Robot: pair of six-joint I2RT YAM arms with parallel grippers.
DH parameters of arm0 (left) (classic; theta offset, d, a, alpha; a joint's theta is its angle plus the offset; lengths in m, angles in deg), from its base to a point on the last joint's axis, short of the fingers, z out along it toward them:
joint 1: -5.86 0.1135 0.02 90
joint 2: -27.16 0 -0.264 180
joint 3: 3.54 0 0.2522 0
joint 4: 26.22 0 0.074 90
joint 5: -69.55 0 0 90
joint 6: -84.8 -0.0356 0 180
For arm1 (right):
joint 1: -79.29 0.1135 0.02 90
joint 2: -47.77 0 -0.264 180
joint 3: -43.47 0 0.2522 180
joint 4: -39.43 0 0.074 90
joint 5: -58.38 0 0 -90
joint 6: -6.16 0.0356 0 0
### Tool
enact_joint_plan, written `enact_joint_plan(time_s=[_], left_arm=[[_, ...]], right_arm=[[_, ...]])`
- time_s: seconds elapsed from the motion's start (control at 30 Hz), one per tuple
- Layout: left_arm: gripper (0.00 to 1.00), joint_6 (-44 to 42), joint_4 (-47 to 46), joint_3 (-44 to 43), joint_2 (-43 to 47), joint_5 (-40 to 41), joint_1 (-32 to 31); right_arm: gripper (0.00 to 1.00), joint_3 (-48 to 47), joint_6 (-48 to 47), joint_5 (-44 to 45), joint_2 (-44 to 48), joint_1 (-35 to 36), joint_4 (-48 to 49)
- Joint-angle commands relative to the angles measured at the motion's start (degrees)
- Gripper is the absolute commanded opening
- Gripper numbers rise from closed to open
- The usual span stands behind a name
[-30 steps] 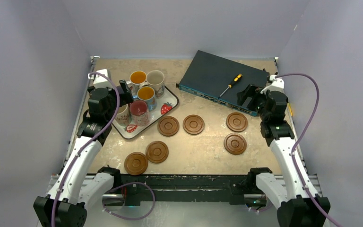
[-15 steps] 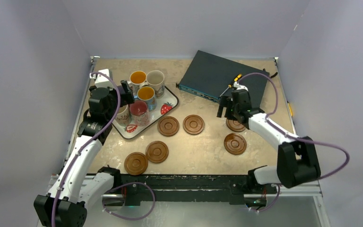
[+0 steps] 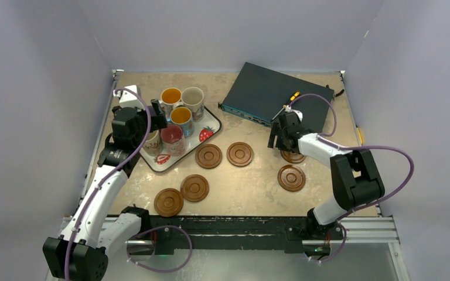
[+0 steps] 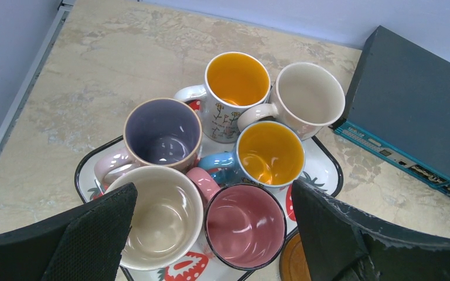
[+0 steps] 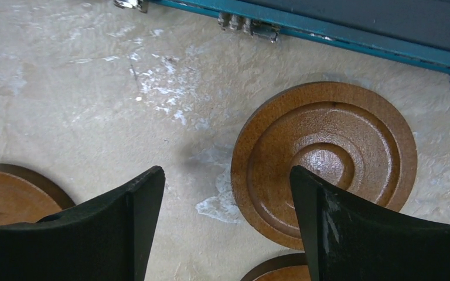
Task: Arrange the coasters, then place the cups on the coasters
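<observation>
Several brown ringed coasters lie on the table: two in the middle (image 3: 209,156) (image 3: 240,154), two at the front left (image 3: 194,188) (image 3: 169,202), two on the right (image 3: 292,178). Several cups (image 3: 181,115) stand crowded on the tray. My left gripper (image 3: 155,114) hangs open above them, over the pink cup (image 4: 245,225) and a cream cup (image 4: 155,216). My right gripper (image 3: 278,137) is open and low over the table, its right finger above the far right coaster (image 5: 325,158) and bare table between the fingers. It holds nothing.
The white strawberry-print tray (image 3: 211,126) sits at the back left. A dark teal box (image 3: 275,93) lies at the back right with a yellow-handled screwdriver (image 3: 287,104) on it, just behind my right gripper. Another coaster's edge (image 5: 12,199) shows by the left finger.
My right arm has swung in from the right edge to the far right coaster and come down over it, its jaws narrowing a little. The left arm has barely moved.
</observation>
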Motion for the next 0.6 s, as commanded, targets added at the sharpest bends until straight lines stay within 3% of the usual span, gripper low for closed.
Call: enact_joint_plan(time_s=[0.0, 0.23, 0.57], left_arm=[[0.98, -0.84, -1.07, -0.92, -0.29, 0.76, -0.01], [0.98, -0.51, -1.06, -0.95, -1.5, 0.63, 0.01], [0.98, 0.03, -0.82, -1.06, -2.92, 0.26, 0.01]], right_arm=[[0.79, -1.78, 2.37, 4.15, -1.06, -0.11, -1.52], [0.71, 0.15, 3.44, 10.25, -0.5, -0.17, -3.08], [0.64, 0.04, 3.65, 10.89, -3.79, -1.79, -2.83]])
